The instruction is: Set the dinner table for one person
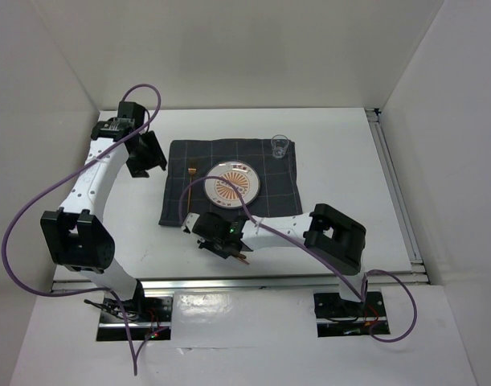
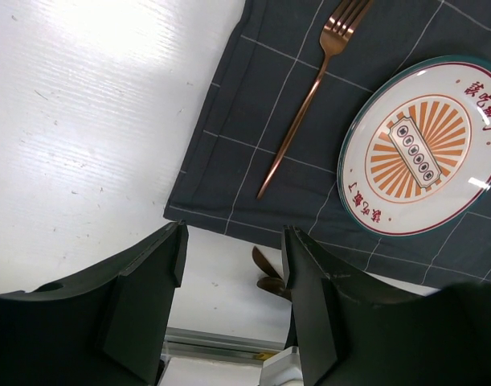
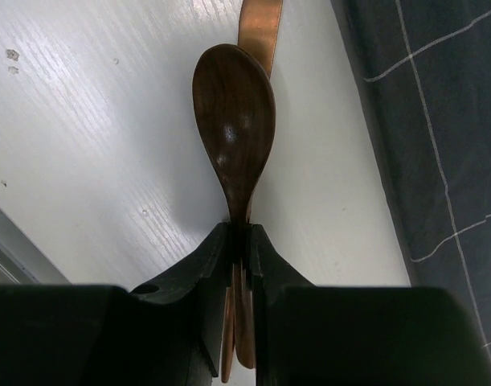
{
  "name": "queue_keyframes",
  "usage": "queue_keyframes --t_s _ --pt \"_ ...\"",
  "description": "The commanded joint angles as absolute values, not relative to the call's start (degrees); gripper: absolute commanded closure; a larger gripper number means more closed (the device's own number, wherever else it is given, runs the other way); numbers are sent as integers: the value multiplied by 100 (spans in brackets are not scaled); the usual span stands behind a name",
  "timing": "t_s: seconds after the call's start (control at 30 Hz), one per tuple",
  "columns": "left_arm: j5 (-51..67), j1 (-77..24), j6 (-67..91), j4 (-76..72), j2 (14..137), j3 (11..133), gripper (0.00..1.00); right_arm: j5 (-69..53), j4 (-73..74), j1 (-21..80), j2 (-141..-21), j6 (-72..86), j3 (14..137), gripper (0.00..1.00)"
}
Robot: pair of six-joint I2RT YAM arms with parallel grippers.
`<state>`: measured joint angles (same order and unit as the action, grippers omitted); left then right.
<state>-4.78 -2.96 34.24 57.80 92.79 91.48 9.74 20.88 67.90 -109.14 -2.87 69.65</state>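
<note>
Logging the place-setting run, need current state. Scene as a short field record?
surface: dinner table, dark checked cloth laid on it
on cloth: plate in the middle, fork to its left, glass at far right corner
left tool: open, empty, left of cloth
right tool: shut on spoon, copper utensil pinched alongside, over bare table at cloth's near edge

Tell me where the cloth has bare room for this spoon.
Bare: the cloth strip right of the plate, nearer than the glass, and the white table beyond it to the rail. Crowded: the fork lies left of the plate; the right end effector with the spoon hangs by the near edge.
</note>
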Motion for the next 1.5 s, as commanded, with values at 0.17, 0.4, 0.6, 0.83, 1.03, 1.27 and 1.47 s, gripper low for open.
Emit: queue_keyframes --t_s 0.17,0.4,0.6,0.83,1.03,1.27,1.47 --pt "-466 -290 3296 5669 9088 9062 33 1011 1925 6829 -10978 -237 6926 84" --pt "-466 -290 3296 5616 9088 9009 33 1063 1978 6829 -11030 -185 6979 75" --pt "-466 -290 3243 5616 9088 9009 33 1063 1978 6829 -11030 -132 7031 63" --pt "-466 -290 3243 5616 9088 9009 33 1134 1978 6829 -11030 -132 7031 78" --pt "-466 -290 3243 5616 9088 9009 33 1239 2039 6829 -10969 -79 7031 94" --pt "-414 -290 3243 5616 9088 9009 33 1291 2153 6829 -10863 -79 7137 79" --pt "-413 -290 3243 5616 9088 9009 33 1240 2206 6829 -10915 -79 7137 66"
